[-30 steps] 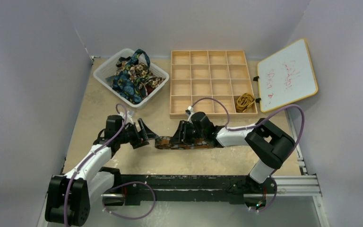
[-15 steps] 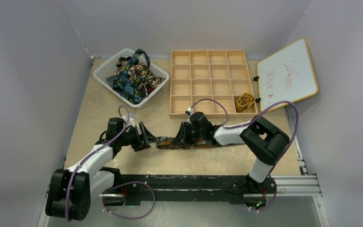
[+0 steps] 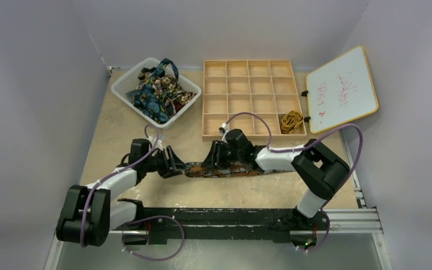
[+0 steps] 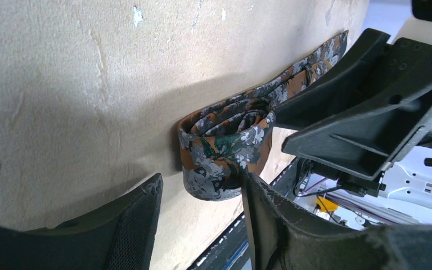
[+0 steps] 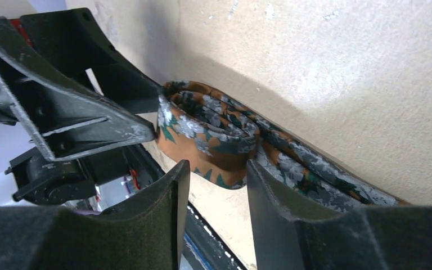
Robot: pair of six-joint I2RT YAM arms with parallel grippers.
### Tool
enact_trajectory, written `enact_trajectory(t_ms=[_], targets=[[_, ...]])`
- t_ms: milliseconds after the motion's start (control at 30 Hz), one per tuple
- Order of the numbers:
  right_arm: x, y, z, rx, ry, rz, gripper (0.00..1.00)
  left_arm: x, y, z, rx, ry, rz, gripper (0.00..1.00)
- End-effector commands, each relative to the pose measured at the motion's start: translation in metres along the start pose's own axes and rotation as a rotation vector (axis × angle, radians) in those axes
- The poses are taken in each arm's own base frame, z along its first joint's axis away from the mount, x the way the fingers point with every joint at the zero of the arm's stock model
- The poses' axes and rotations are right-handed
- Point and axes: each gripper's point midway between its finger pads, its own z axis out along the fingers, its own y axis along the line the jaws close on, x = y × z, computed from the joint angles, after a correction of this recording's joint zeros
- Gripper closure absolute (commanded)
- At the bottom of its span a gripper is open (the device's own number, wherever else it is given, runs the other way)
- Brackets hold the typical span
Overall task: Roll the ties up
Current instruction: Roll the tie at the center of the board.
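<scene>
One of the ties point(image 3: 242, 170), dark brown with orange-grey blotches, lies flat across the table's middle, its left end wound into a loose roll point(image 4: 225, 147). My left gripper point(image 3: 176, 163) is open at that roll's left side. In the left wrist view its right finger point(image 4: 270, 225) touches the roll and the other finger stands apart from it. My right gripper point(image 3: 214, 160) is open just right of the roll point(image 5: 208, 135). Its tips straddle the roll's near edge, and one finger point(image 5: 281, 208) rests over the flat strip. More ties point(image 3: 158, 90) are heaped in a white basket.
The white basket point(image 3: 125, 82) stands at the back left. A wooden compartment tray point(image 3: 253, 73) sits behind the arms, with a gold-yellow tie point(image 3: 291, 120) in its near right cell. A whiteboard point(image 3: 342, 90) lies at the back right.
My left gripper has stayed beside the rolled end, and its jaws have narrowed. The right gripper has barely moved.
</scene>
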Motion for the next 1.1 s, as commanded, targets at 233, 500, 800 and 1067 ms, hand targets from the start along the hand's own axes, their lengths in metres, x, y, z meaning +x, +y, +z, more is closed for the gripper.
enact_trajectory(t_ms=[233,500,800,1067], targets=[[-0.012,0.006,0.007,0.023,0.012,-0.040,0.54,-0.015,-0.005,0.009,0.029,0.009,0.125,0.54],[0.001,-0.013,0.013,0.057,0.051,-0.022,0.66,-0.005,-0.004,0.016,0.011,0.043,0.163,0.55],[-0.002,0.003,0.004,-0.007,0.030,-0.048,0.72,-0.007,-0.008,0.017,0.013,0.036,0.163,0.55],[0.009,0.011,-0.004,-0.051,0.060,-0.045,0.72,-0.008,-0.011,0.017,0.024,0.035,0.156,0.57]])
